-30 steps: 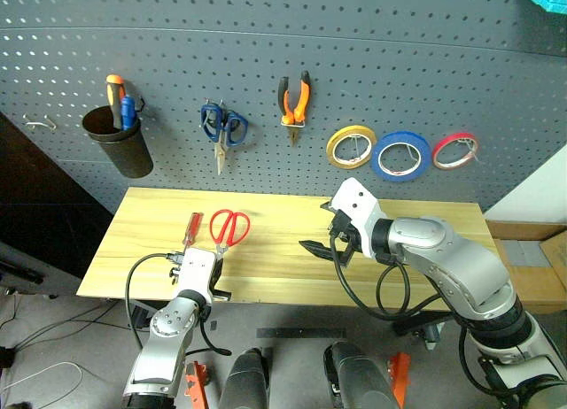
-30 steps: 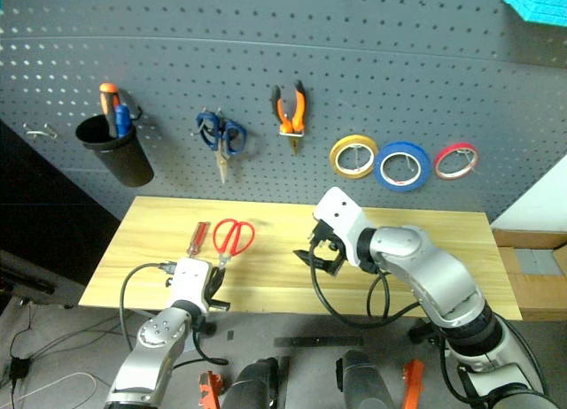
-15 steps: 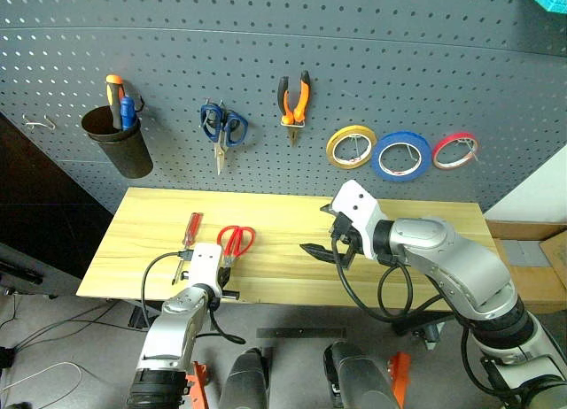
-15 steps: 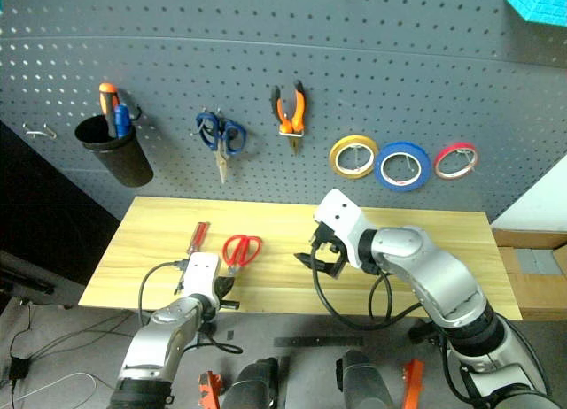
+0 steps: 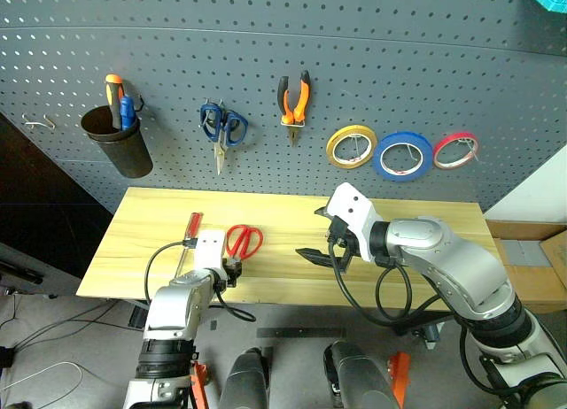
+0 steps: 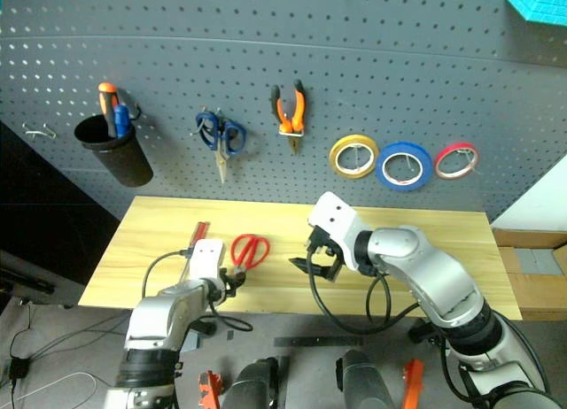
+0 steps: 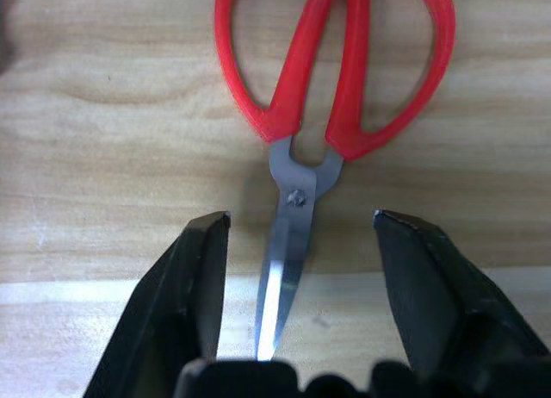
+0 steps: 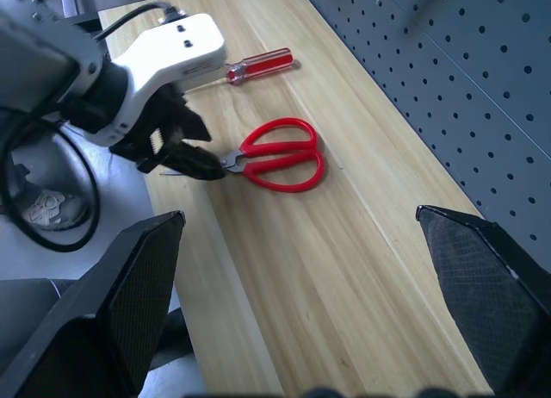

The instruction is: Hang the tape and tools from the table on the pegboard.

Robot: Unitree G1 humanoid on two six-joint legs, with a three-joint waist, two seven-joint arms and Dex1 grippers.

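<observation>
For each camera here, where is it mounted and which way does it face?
Head stereo pair: looks forward and down at the table and pegboard; both arms show.
Left wrist: looks along the open left gripper at the red-handled scissors.
Right wrist: looks past the open right gripper across the table.
Shared: the right wrist view also shows the scissors and left gripper, plus the screwdriver.

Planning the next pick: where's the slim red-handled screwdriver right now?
The slim red-handled screwdriver lies on the left part of the light yellow wooden table, just left of the red-handled scissors and the left gripper.
</observation>
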